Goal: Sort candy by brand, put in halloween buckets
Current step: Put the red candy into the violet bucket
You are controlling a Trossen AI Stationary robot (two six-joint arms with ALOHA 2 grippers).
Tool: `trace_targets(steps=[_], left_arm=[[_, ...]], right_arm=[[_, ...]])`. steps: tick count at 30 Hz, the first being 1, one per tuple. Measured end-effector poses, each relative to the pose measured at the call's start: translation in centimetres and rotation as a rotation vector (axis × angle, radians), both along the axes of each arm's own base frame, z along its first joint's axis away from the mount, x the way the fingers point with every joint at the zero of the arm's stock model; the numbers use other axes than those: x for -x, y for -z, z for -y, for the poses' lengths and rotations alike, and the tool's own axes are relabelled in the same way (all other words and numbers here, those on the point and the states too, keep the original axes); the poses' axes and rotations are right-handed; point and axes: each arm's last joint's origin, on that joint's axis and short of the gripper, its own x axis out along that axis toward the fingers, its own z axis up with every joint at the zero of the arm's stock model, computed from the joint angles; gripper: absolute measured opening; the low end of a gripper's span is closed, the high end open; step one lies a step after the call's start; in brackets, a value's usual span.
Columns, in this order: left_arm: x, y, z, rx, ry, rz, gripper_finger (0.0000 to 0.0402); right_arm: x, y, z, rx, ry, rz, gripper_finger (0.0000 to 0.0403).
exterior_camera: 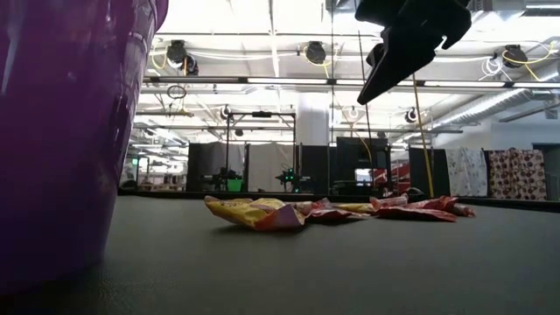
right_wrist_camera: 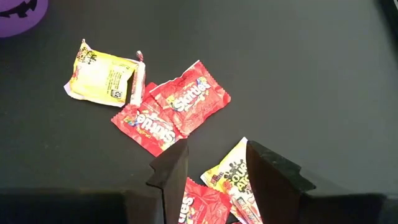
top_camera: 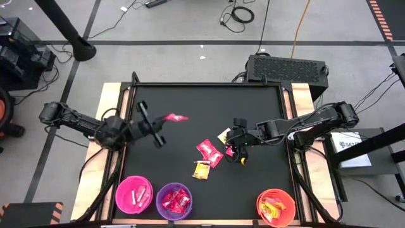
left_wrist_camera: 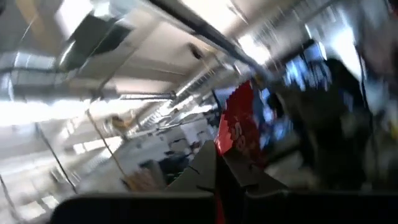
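- Left gripper (top_camera: pixel 166 120) clamped on a red candy packet (top_camera: pixel 176 118), raised over the table's left half.
- Right gripper (top_camera: pixel 235 154) parted, empty, above loose candy (top_camera: pixel 208 152) mid-table.
- Pink bucket (top_camera: pixel 134 194), purple bucket (top_camera: pixel 174 201), orange bucket (top_camera: pixel 277 206) along near edge.

The left wrist view is smeared throughout: the ceiling lights and room behind streak into bands, and the white lettering on the shiny red candy packet (left_wrist_camera: pixel 239 127) pinched there cannot be read. In the low view, the round purple plastic bucket (exterior_camera: pixel 61 131) fills the near side and is cut off by the picture's edges, hiding whatever lies behind it, and the dark gripper (exterior_camera: pixel 411 44) overhead is cropped at the top. In the right wrist view, a second red packet (right_wrist_camera: pixel 202 202) and a yellow packet (right_wrist_camera: pixel 231 174) lie partly behind the dark fingers (right_wrist_camera: pixel 171 171). From above, the wrappers inside the orange-red plastic bucket (top_camera: pixel 276 207) are too small to read.
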Motion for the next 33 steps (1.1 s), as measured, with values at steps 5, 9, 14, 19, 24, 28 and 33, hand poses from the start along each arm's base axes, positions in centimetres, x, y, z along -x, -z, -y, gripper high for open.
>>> trace_targets(steps=[5, 9, 14, 19, 24, 28, 33], left_arm=[[-0.4, 1.1, 0.8, -0.321, -0.109, -0.175, 0.0000], [-0.4, 1.2, 1.2, -0.395, -0.142, -0.204, 0.0000], [-0.3, 1.1, 1.3, -0.371, -0.160, -0.199, 0.0000], [0.2, 0.1, 0.9, -0.099, -0.132, -0.062, 0.0000], [0.8, -1.4, 0.3, 0.326, -0.104, 0.119, 0.0000], [0.8, -2.1, 0.3, 0.494, -0.084, 0.155, 0.0000], [0.6, -3.3, 1.4, 0.589, -0.225, 0.087, 0.0000]], right_arm=[[0.0, 0.0, 0.0, 0.005, -0.005, -0.001, 0.0154], [0.0, 0.0, 0.0, 0.005, -0.006, 0.000, 0.0154], [0.0, 0.0, 0.0, 0.005, -0.006, 0.000, 0.0154], [0.0, 0.0, 0.0, 0.005, -0.006, 0.000, 0.0154], [0.0, 0.0, 0.0, 0.004, -0.006, 0.000, 0.0154], [0.0, 0.0, 0.0, 0.004, -0.006, 0.000, 0.0154], [0.0, 0.0, 0.0, 0.004, -0.007, 0.000, 0.0154]])
